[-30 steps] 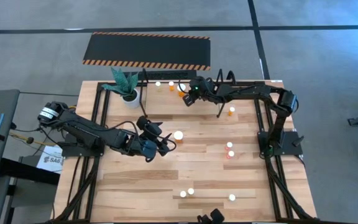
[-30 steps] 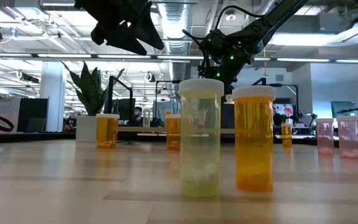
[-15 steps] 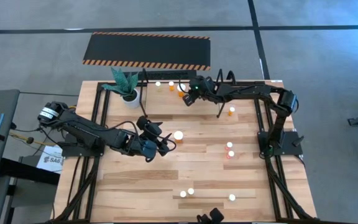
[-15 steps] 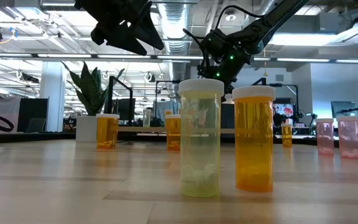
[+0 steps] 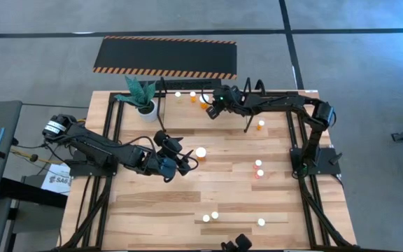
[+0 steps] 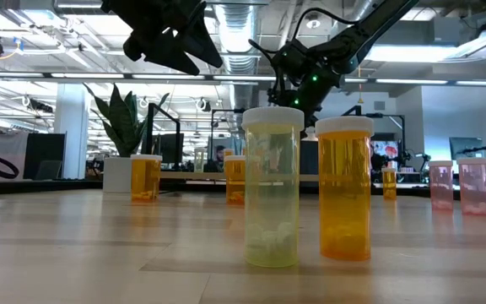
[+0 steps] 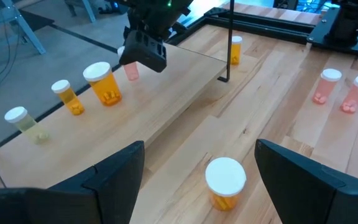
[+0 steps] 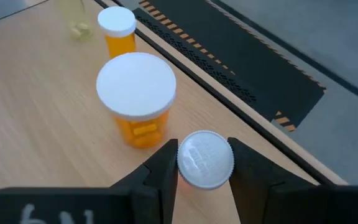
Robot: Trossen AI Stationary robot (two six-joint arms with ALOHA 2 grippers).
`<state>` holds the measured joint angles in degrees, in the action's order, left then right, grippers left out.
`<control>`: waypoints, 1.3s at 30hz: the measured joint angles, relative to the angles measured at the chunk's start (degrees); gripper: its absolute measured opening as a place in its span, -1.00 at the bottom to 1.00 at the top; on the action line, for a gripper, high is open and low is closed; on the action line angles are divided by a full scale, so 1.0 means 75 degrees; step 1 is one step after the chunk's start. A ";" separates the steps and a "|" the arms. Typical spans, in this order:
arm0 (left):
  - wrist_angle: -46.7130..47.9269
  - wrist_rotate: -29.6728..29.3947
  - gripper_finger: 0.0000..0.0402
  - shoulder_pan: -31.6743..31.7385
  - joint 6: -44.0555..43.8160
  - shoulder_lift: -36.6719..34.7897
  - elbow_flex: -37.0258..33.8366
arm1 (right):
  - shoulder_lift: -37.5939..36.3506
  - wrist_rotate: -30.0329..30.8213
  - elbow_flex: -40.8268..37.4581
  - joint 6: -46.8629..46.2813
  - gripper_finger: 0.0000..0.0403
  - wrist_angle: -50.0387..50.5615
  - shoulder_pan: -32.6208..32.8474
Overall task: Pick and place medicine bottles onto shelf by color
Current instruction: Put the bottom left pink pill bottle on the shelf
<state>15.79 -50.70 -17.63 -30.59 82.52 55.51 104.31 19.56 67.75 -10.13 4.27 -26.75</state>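
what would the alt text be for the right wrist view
The right tool is closed on a small white-capped bottle just above the wooden shelf. Beside it on the shelf stands a large orange bottle, then a smaller orange bottle and a yellow bottle; the striped black mat lies beyond.

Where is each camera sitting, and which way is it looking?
High view: above, straight down; both arms, light wooden shelf.
Low view: table height, level; yellow bottle, both arms overhead.
Left wrist view: past the open left gripper at an orange white-capped bottle.
Right wrist view: right gripper shut on a pink small bottle.
Shared: both wrist views show the large orange bottle on the shelf.
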 joint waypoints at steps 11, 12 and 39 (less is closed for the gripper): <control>-0.0002 0.0006 0.46 0.0000 -0.0004 0.0000 0.0000 | 0.0003 -0.0010 -0.0003 -0.0200 -0.31 0.0232 -0.0054; 0.0000 0.0006 0.46 0.0000 -0.0006 0.0000 0.0000 | 0.0003 -0.0010 -0.0003 -0.0201 -0.31 0.0230 -0.0054; -0.0003 0.0187 0.46 -0.0003 -0.0012 0.0000 0.0000 | 0.0003 -0.0006 -0.0003 0.0123 -0.30 0.0132 -0.0054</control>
<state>15.77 -49.30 -17.65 -30.68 82.52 55.51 104.33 19.51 67.72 -9.21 5.26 -27.16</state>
